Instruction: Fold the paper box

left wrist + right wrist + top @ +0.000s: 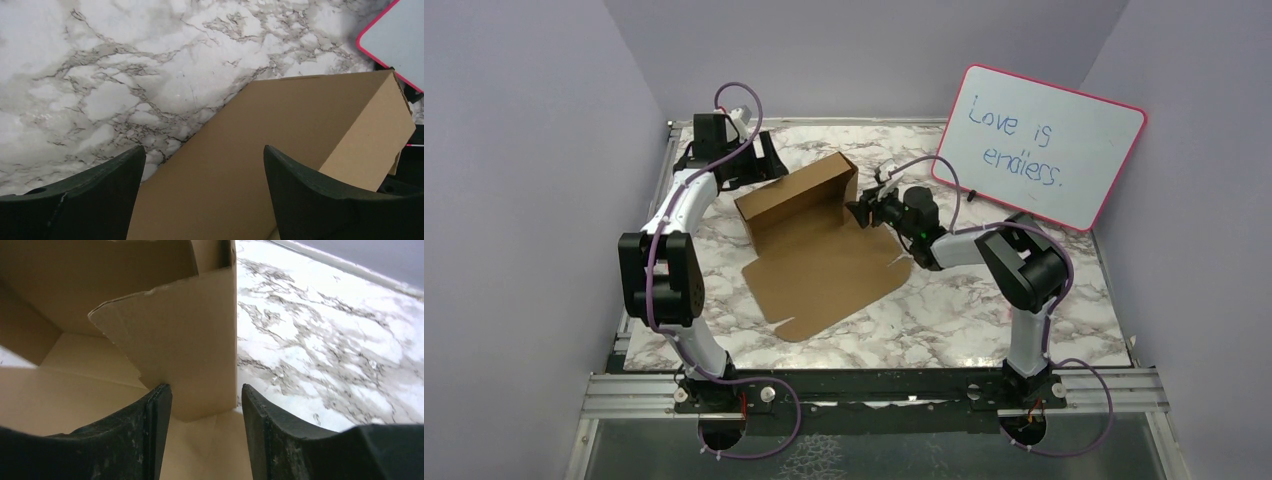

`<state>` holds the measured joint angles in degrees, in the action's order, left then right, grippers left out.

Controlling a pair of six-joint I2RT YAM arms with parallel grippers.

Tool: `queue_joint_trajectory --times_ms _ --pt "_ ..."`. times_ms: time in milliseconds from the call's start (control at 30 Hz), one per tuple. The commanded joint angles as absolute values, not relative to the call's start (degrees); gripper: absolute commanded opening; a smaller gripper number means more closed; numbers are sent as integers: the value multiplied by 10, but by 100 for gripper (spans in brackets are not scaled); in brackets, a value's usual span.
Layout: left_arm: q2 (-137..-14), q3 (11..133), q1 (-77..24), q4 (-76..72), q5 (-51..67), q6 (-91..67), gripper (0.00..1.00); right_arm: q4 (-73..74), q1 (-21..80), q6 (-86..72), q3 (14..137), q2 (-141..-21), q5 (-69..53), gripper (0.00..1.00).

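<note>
On a marble-patterned table (984, 310) walled in pale lilac, the paper box (809, 225) sits mid-table, half raised, its far walls up and its front panel flat toward the arms. The step in hand appears to be the right-end flap (190, 340). The right gripper (864, 210), arm reaching low and leftward, straddles it, jaws part-open and not clamped. Next it likely needs to pinch the flap and fold it inward. The left gripper (764, 160) hovers wide open at the box's far-left wall.
</note>
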<state>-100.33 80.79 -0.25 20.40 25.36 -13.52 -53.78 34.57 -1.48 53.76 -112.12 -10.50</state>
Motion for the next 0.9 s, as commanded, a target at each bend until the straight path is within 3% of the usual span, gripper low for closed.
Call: queue_joint_trajectory --times_ms 0,267,867 --pt "-956 785 -7 229 313 -150 88 -568 348 3 517 -1099 -65 55" --pt "-938 770 -7 233 317 -140 88 -562 349 40 549 -1120 -114 53" --pt "-1106 950 -46 234 418 -136 88 -510 348 94 641 -1174 -169 57"
